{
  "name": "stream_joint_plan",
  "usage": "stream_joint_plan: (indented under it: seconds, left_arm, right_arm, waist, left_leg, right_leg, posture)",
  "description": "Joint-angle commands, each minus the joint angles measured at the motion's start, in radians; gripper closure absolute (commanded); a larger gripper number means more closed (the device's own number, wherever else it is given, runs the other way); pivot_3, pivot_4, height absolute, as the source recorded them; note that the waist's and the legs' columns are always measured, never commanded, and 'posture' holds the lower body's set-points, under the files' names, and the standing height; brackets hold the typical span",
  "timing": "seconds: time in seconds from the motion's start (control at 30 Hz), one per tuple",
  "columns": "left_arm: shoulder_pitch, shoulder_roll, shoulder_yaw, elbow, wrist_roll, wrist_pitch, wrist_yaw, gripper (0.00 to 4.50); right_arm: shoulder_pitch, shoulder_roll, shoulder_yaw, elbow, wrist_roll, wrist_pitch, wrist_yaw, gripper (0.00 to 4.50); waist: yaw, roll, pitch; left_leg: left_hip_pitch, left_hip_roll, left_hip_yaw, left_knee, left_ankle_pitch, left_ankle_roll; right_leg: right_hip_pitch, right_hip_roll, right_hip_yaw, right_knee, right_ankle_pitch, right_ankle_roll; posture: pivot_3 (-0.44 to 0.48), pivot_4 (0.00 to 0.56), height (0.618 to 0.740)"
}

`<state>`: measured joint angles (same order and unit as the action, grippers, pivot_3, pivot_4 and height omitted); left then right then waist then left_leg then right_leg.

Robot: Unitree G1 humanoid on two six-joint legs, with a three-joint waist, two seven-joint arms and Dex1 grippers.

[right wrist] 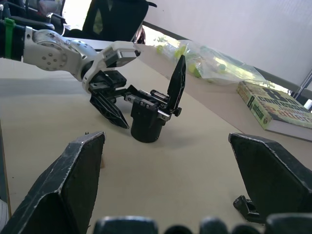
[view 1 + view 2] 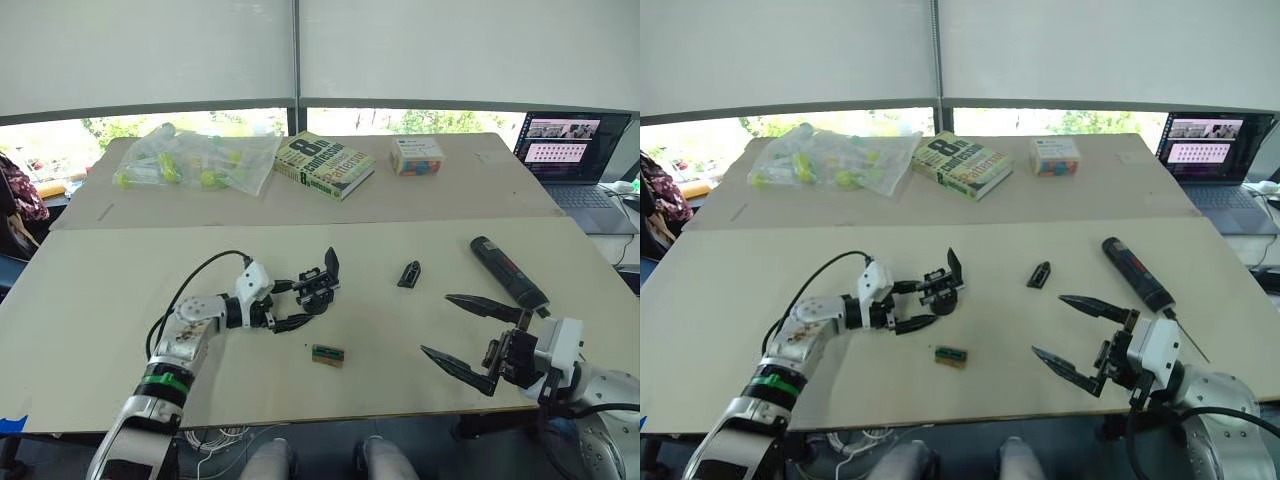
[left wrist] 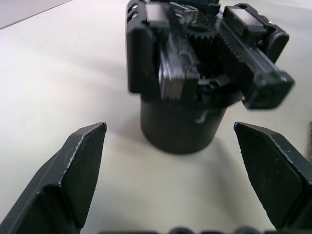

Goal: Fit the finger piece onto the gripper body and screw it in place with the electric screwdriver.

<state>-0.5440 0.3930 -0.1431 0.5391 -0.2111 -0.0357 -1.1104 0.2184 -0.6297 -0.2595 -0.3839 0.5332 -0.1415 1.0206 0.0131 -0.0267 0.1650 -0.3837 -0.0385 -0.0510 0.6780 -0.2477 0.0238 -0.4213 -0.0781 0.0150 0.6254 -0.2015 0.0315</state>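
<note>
The gripper body [image 2: 320, 286] stands upright on the tan table [image 2: 100, 300], left of centre, with one pointed black finger rising from it. My left gripper [image 2: 300, 303] is open right beside it, its fingertips [image 3: 87, 146] just short of the round base [image 3: 183, 129], one on each side. The small black finger piece [image 2: 409, 273] lies alone on the table to the right of the body. Further right, the electric screwdriver [image 2: 508, 270] lies flat at an angle. My right gripper [image 2: 435, 323] hovers open and empty near the table's front edge, between finger piece and screwdriver.
A small green-and-tan block [image 2: 328, 354] lies just in front of the gripper body. At the back are a plastic bag of yellow-green items [image 2: 195, 160], a book [image 2: 325, 164] and a small colourful box [image 2: 417, 155]. An open laptop [image 2: 575, 150] stands far right.
</note>
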Motion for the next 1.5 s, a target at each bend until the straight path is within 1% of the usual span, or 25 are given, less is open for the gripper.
stream_joint_plan:
  seconds: [0.03, 0.17, 0.2, 0.27, 0.3, 0.33, 0.37, 0.43, 0.53, 0.63, 0.73, 0.83, 0.93, 1.1, 1.2, 1.27, 1.3, 1.37, 1.43, 1.5]
  left_arm:
    - [-0.045, -0.022, -0.009, 0.063, 0.030, -0.067, -0.012, 0.07]
    - [-0.064, -0.046, -0.011, 0.106, 0.050, -0.101, -0.011, 0.07]
    - [-0.061, -0.047, -0.009, 0.107, 0.052, -0.105, -0.014, 0.30]
    - [-0.047, -0.045, -0.003, 0.098, 0.048, -0.119, -0.027, 0.94]
    - [-0.037, -0.043, 0.005, 0.083, 0.037, -0.121, -0.029, 1.34]
    - [-0.025, -0.042, 0.016, 0.059, 0.027, -0.126, -0.025, 1.87]
    - [-0.014, -0.042, 0.025, 0.034, 0.020, -0.127, -0.016, 2.23]
    - [0.007, -0.054, 0.048, -0.050, -0.007, -0.073, 0.020, 2.22]
    - [0.045, -0.075, 0.066, -0.192, 0.011, 0.002, 0.152, 2.22]
    - [0.115, -0.100, 0.066, -0.344, 0.035, 0.084, 0.276, 2.22]
    - [0.189, -0.131, 0.050, -0.439, 0.063, 0.131, 0.375, 2.22]
    - [0.234, -0.165, 0.034, -0.491, 0.082, 0.182, 0.453, 2.22]
    - [0.259, -0.196, 0.011, -0.512, 0.108, 0.192, 0.508, 2.22]
    - [0.275, -0.211, -0.012, -0.513, 0.130, 0.203, 0.552, 2.22]
    - [0.281, -0.210, -0.020, -0.519, 0.124, 0.217, 0.555, 2.22]
    - [0.283, -0.207, -0.018, -0.527, 0.119, 0.227, 0.555, 1.20]
    - [0.283, -0.205, -0.011, -0.529, 0.111, 0.232, 0.555, 0.93]
    - [0.283, -0.198, 0.011, -0.537, 0.088, 0.245, 0.545, 0.02]
    - [0.281, -0.191, 0.034, -0.549, 0.056, 0.267, 0.535, 0.02]
    - [0.279, -0.154, 0.034, -0.561, 0.033, 0.284, 0.483, 0.02]
  right_arm:
    - [0.007, -0.005, -0.020, -0.038, 0.010, -0.004, -0.009, 0.00]
    - [0.022, -0.001, -0.019, -0.048, 0.006, -0.007, -0.015, 0.00]
    - [0.025, -0.001, -0.020, -0.049, 0.006, -0.008, -0.016, 0.00]
    - [0.030, 0.000, -0.020, -0.050, 0.006, -0.009, -0.018, 0.00]
    - [0.032, 0.000, -0.020, -0.051, 0.005, -0.010, -0.020, 0.00]
    - [0.032, 0.001, -0.019, -0.050, 0.003, -0.012, -0.021, 0.00]
    - [0.033, 0.002, -0.018, -0.050, 0.002, -0.013, -0.022, 0.00]
    - [0.032, 0.001, -0.017, -0.047, 0.002, -0.016, -0.023, 0.00]
    - [0.027, -0.002, -0.014, -0.039, 0.004, -0.017, -0.017, 0.00]
    - [0.022, -0.009, -0.014, -0.031, 0.010, -0.015, -0.004, 0.00]
    - [0.009, -0.014, -0.014, -0.015, 0.014, -0.015, 0.010, 0.00]
    - [-0.013, -0.015, -0.010, -0.004, 0.015, -0.014, 0.020, 0.00]
    - [-0.034, -0.016, -0.012, 0.009, 0.016, -0.017, 0.029, 0.00]
    - [-0.044, -0.018, -0.020, 0.026, 0.018, -0.019, 0.044, 0.00]
    - [-0.042, -0.016, -0.024, 0.029, 0.017, -0.021, 0.052, 0.00]
    - [-0.039, -0.015, -0.025, 0.028, 0.017, -0.021, 0.053, 0.00]
    - [-0.038, -0.014, -0.026, 0.028, 0.016, -0.022, 0.053, 0.00]
    - [-0.033, -0.013, -0.025, 0.026, 0.014, -0.023, 0.053, 0.00]
    - [-0.031, -0.013, -0.025, 0.025, 0.013, -0.022, 0.051, 0.00]
    - [-0.030, -0.015, -0.029, 0.026, 0.012, -0.021, 0.051, 0.00]
  waist:
    - [-0.001, 0.000, 0.000]
    - [-0.002, 0.000, 0.000]
    - [-0.003, 0.000, 0.000]
    - [-0.003, 0.000, 0.000]
    - [-0.003, 0.000, 0.000]
    - [-0.003, 0.000, 0.000]
    - [-0.004, 0.000, 0.000]
    - [-0.006, 0.000, 0.000]
    - [-0.002, 0.000, 0.000]
    - [0.000, 0.000, 0.000]
    - [-0.001, 0.000, 0.000]
    - [-0.001, 0.000, 0.000]
    - [-0.001, 0.000, 0.000]
    - [0.000, 0.000, 0.000]
    - [0.000, 0.000, 0.000]
    - [0.000, 0.000, 0.000]
    - [0.000, 0.000, 0.000]
    - [0.000, 0.000, 0.000]
    - [-0.001, 0.000, 0.000]
    - [-0.003, 0.000, 0.000]
  left_leg:
    - [0.000, 0.000, 0.000, 0.000, 0.000, 0.000]
    - [0.000, 0.000, 0.000, 0.000, 0.000, 0.000]
    - [0.000, 0.000, 0.000, 0.000, 0.000, 0.000]
    - [0.000, 0.000, 0.000, 0.000, 0.000, 0.000]
    - [0.000, 0.000, 0.000, 0.000, 0.000, 0.000]
    - [0.000, 0.000, 0.000, 0.000, 0.000, 0.000]
    - [0.000, 0.000, 0.000, 0.000, 0.000, 0.000]
    - [0.000, 0.001, 0.000, 0.000, 0.000, 0.000]
    - [-0.001, 0.001, 0.000, 0.000, 0.000, 0.000]
    - [-0.001, 0.001, 0.000, 0.000, 0.000, 0.000]
    - [-0.001, 0.001, 0.000, 0.000, 0.000, 0.000]
    - [0.000, 0.000, 0.000, 0.000, 0.000, 0.000]
    - [0.000, 0.001, 0.000, 0.000, 0.000, 0.000]
    - [0.000, 0.000, 0.000, 0.000, 0.000, 0.000]
    - [0.000, 0.000, 0.000, 0.000, 0.000, 0.000]
    - [0.000, 0.000, 0.000, 0.000, 0.000, 0.000]
    - [0.000, 0.000, 0.000, 0.000, 0.000, 0.000]
    - [0.000, 0.000, 0.000, 0.000, 0.000, 0.000]
    - [0.000, 0.001, 0.000, 0.000, 0.000, 0.000]
    - [0.000, 0.001, 0.000, 0.000, 0.000, 0.000]
  right_leg:
    - [0.000, 0.000, 0.000, 0.000, 0.000, 0.000]
    - [0.000, 0.000, 0.000, 0.000, 0.000, 0.000]
    - [0.000, 0.000, 0.000, 0.000, 0.000, 0.000]
    - [0.000, 0.000, 0.000, 0.000, 0.000, 0.000]
    - [0.000, 0.000, 0.000, 0.000, 0.000, 0.000]
    - [0.000, 0.000, 0.000, 0.000, 0.000, 0.000]
    - [0.000, 0.000, 0.000, 0.000, 0.000, 0.000]
    - [-0.001, 0.000, 0.001, 0.000, 0.000, 0.000]
    - [-0.001, 0.000, 0.001, 0.001, 0.000, 0.000]
    - [-0.001, 0.000, 0.001, 0.000, 0.000, 0.000]
    - [-0.001, -0.001, 0.001, 0.000, 0.000, 0.000]
    - [-0.001, -0.001, 0.001, 0.000, 0.000, 0.000]
    - [-0.001, 0.000, 0.001, 0.000, 0.000, 0.000]
    - [-0.001, 0.000, 0.001, 0.000, 0.000, 0.000]
    - [-0.001, -0.001, 0.001, 0.000, 0.000, 0.000]
    - [-0.001, -0.001, 0.001, 0.000, 0.000, 0.000]
    - [-0.001, 0.000, 0.001, 0.000, 0.000, 0.000]
    - [0.000, -0.001, 0.001, 0.000, 0.000, 0.000]
    - [0.000, 0.000, 0.001, 0.000, 0.000, 0.000]
    - [0.000, 0.000, 0.001, 0.000, 0.000, 0.000]
  posture:
    - [0.000, 0.150, 0.740]
    - [0.000, 0.150, 0.740]
    - [0.000, 0.150, 0.740]
    - [0.000, 0.150, 0.740]
    - [0.000, 0.150, 0.740]
    - [0.000, 0.150, 0.740]
    - [0.000, 0.150, 0.740]
    - [0.000, 0.150, 0.740]
    - [0.000, 0.150, 0.740]
    - [0.000, 0.150, 0.740]
    - [0.000, 0.150, 0.740]
    - [0.000, 0.150, 0.740]
    - [0.000, 0.150, 0.740]
    - [0.000, 0.150, 0.740]
    - [0.000, 0.150, 0.740]
    - [0.000, 0.150, 0.740]
    - [0.000, 0.150, 0.740]
    - [0.000, 0.150, 0.740]
    - [0.000, 0.150, 0.740]
    - [0.000, 0.150, 0.740]
